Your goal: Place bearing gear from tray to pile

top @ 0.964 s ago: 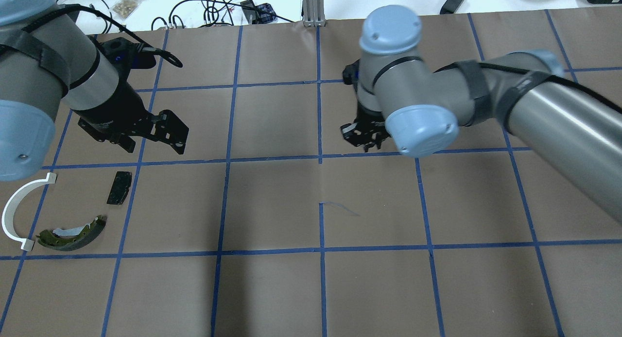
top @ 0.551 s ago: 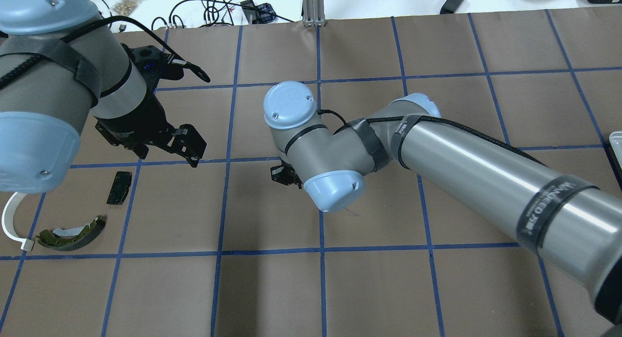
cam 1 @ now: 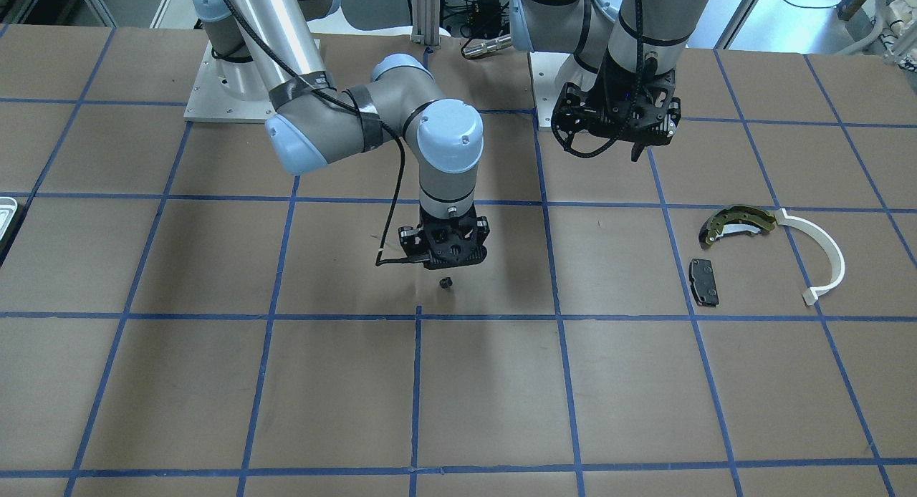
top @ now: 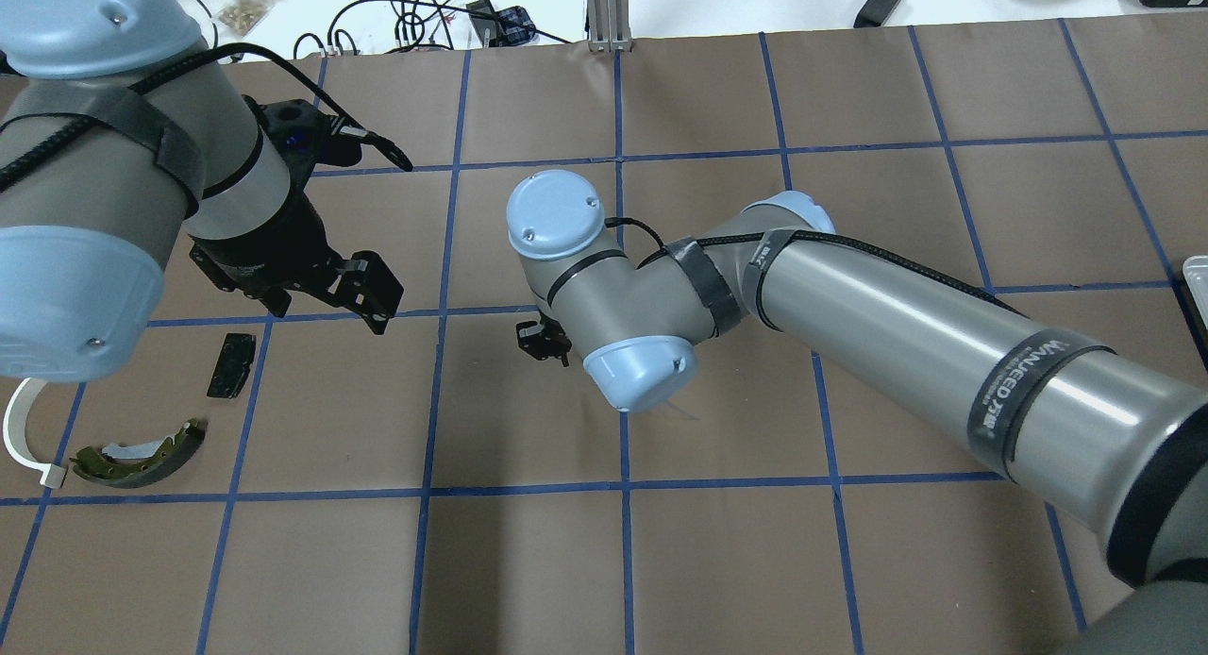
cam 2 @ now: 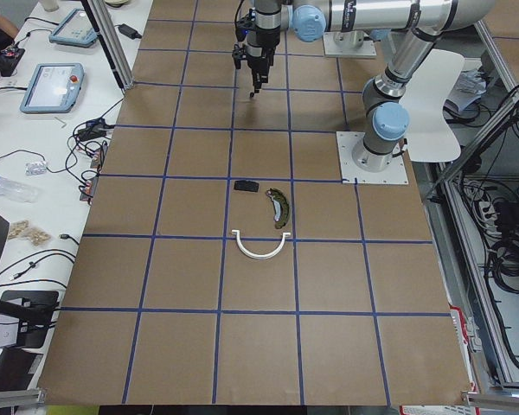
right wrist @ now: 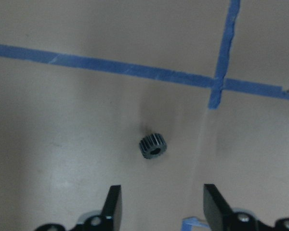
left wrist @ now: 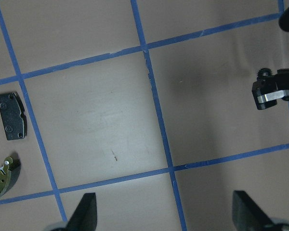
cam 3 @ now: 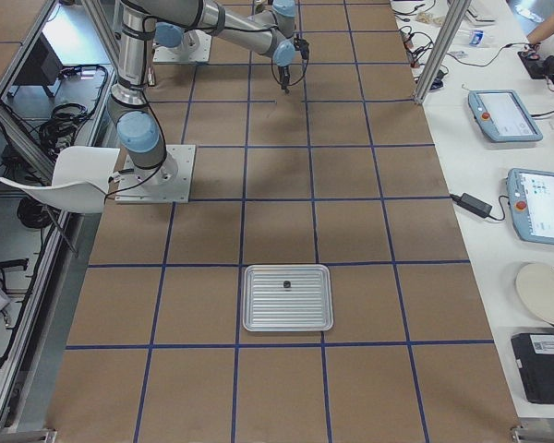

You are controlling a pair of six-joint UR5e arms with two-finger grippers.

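Brown gridded table (cam 1: pixel 215 382), bearing gear (right wrist: pixel 153 146) just below the right end effector (right wrist: pixel 161 197), jaws apart, empty.

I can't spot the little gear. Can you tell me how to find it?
Look at the middle of the brown table, right under the right arm's open pincer. The gear is there alone: tiny, black, round, with teeth all around.

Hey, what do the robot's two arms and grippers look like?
Both arms are silver-grey tubes with pale blue joint caps. The right arm carries a black lettered band and cable; the left arm, dark straps and cable. The left gripper and right gripper are black.
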